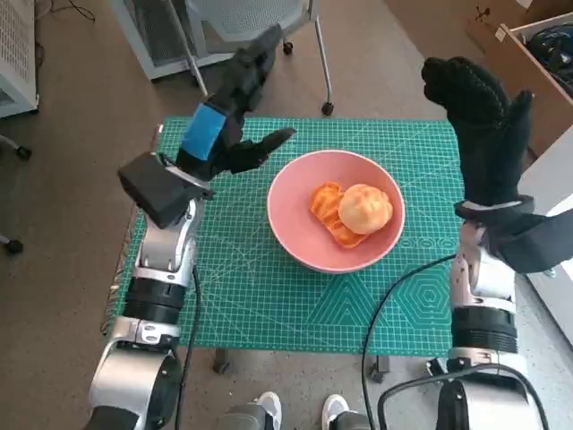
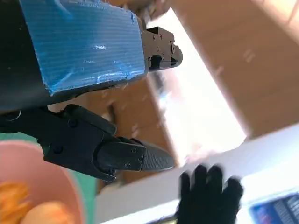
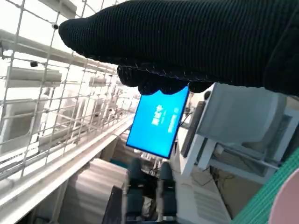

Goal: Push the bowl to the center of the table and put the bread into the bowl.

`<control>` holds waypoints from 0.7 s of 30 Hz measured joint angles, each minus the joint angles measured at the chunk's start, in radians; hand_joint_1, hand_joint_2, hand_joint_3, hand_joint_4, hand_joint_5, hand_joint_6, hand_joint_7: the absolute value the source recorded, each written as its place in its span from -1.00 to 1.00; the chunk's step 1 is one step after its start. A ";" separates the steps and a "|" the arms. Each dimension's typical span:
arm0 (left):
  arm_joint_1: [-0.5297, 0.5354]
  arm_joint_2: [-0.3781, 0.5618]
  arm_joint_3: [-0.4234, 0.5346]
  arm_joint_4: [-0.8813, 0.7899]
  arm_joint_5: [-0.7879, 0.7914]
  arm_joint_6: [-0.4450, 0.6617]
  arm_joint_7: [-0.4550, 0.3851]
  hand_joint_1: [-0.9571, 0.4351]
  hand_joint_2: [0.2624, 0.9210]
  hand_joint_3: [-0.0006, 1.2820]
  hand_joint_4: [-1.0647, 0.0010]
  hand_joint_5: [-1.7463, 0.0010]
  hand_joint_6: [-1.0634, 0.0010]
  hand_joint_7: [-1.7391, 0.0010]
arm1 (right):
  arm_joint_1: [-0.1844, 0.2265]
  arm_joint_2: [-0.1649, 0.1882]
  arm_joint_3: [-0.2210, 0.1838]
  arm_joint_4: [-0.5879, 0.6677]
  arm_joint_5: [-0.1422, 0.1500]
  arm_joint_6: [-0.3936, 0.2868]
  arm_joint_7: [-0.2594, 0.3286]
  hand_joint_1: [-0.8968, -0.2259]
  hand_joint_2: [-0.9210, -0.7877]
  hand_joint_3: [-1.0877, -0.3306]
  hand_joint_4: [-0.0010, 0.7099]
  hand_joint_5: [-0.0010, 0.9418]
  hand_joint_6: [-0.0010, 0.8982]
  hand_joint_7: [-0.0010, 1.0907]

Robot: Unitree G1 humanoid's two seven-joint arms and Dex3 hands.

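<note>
Sitting a little right of the middle of the green cutting mat (image 1: 260, 296) that covers the tabletop, the pink bowl (image 1: 295, 228) holds the round bread (image 1: 364, 208), which lies toward the bowl's 3 o'clock side on top of some orange pieces (image 1: 326, 204). Bare mat runs around the bowl on every side, widest toward 6 and 9 o'clock, narrower toward the far edge at 12 o'clock. Beyond that far edge stands an office chair (image 1: 260, 18) on castors; a cardboard box (image 1: 524, 54) sits off the tabletop at about 2 o'clock.

At 10 o'clock from the bowl, the left hand (image 1: 235, 107) is raised over the mat, its fingers spread, gripping nothing; one black finger (image 1: 269, 145) points toward the bowl's rim without touching it. The left wrist view shows that finger (image 2: 135, 158) above the rim with a gap beneath.

At 2 o'clock from the bowl, the right hand (image 1: 479, 107) is lifted over the mat's right edge, released and empty, gloved fingers apart. In the right wrist view the glove (image 3: 187, 42) fills the top, with a blue screen (image 3: 159, 121) in the room beyond.
</note>
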 measured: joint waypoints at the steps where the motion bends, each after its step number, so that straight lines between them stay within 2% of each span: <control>1: 0.006 -0.001 0.004 -0.006 -0.004 -0.005 0.000 -0.61 1.00 -0.41 0.98 1.00 0.98 0.68 | -0.001 0.000 0.001 -0.003 0.000 0.002 0.000 -0.23 -1.00 -0.21 -0.47 -0.99 -0.81 -0.23; 21: 0.064 -0.019 0.039 -0.168 -0.102 0.033 -0.009 -0.51 1.00 -0.36 1.00 1.00 1.00 0.68 | -0.023 -0.005 0.007 -0.040 -0.009 0.046 -0.017 -0.27 -1.00 -0.14 -0.46 -0.99 -0.76 -0.29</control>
